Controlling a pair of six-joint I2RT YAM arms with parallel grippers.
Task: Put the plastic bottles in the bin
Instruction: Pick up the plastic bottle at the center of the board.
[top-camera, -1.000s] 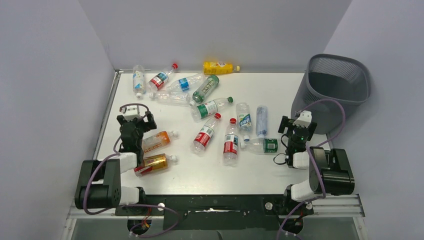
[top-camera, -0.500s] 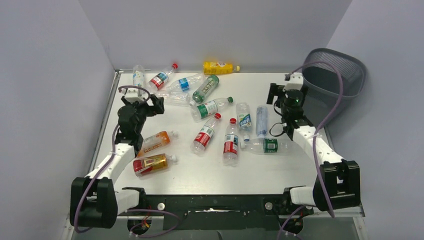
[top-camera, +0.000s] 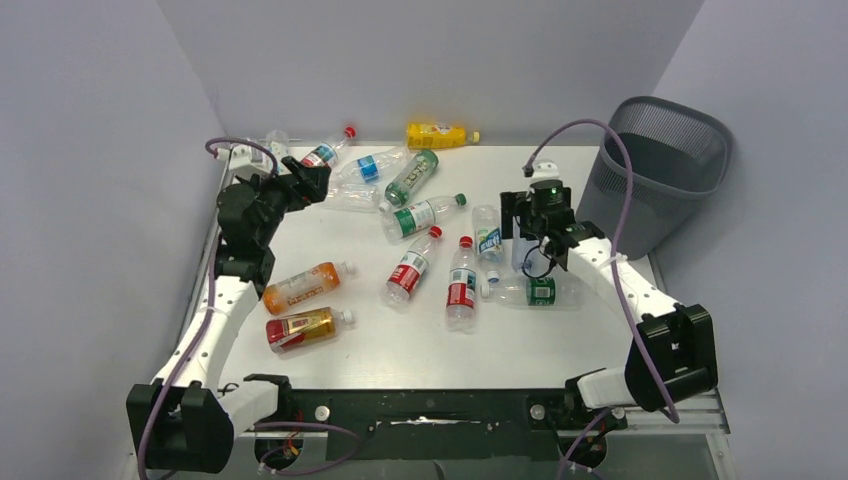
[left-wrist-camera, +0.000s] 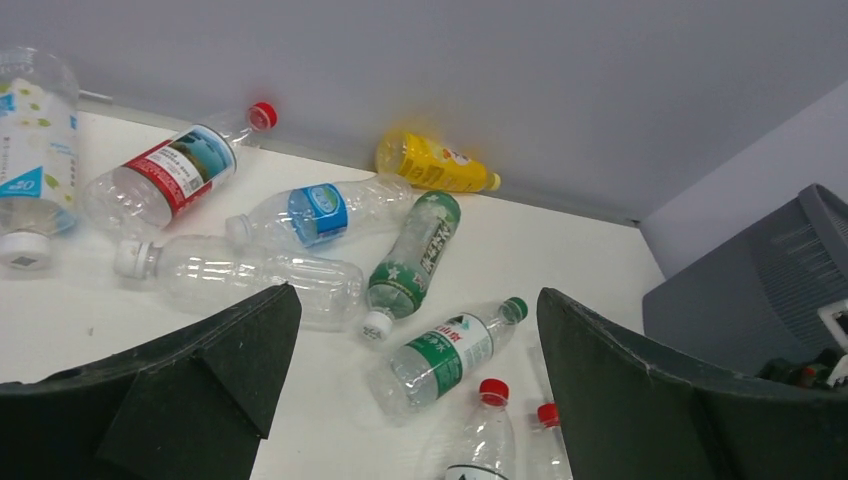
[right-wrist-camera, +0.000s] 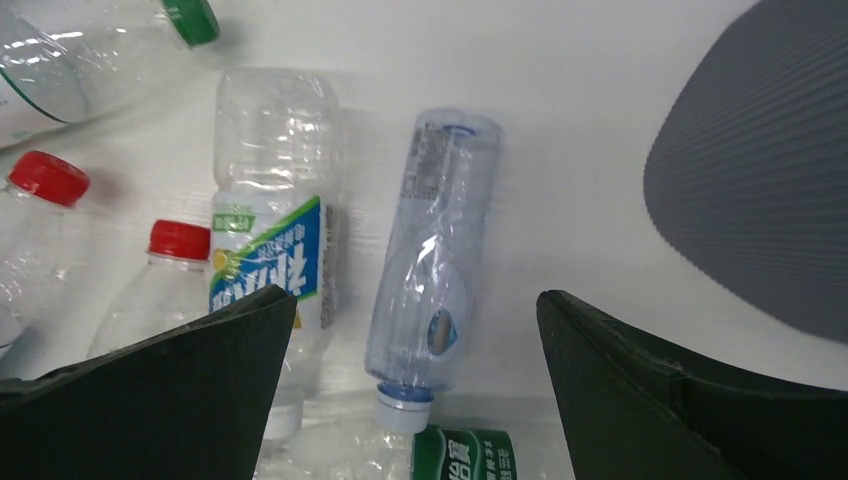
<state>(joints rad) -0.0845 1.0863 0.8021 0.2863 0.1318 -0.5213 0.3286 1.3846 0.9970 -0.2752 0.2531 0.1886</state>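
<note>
White tabletop (top-camera: 560, 330), grey walls. From above, plastic bottles (top-camera: 410, 270) lie scattered across it; the bin (top-camera: 665, 150) stands far right. The left gripper (top-camera: 308, 182) hovers over the far-left cluster, the right gripper (top-camera: 520, 215) right of centre.

Left wrist: jaws wide, empty, a clear bottle (left-wrist-camera: 250, 280) below.

Right wrist: jaws wide above a pale blue bottle (right-wrist-camera: 435, 270) (probably light, thin-walled, slippery; best pinched mid-body).
</note>
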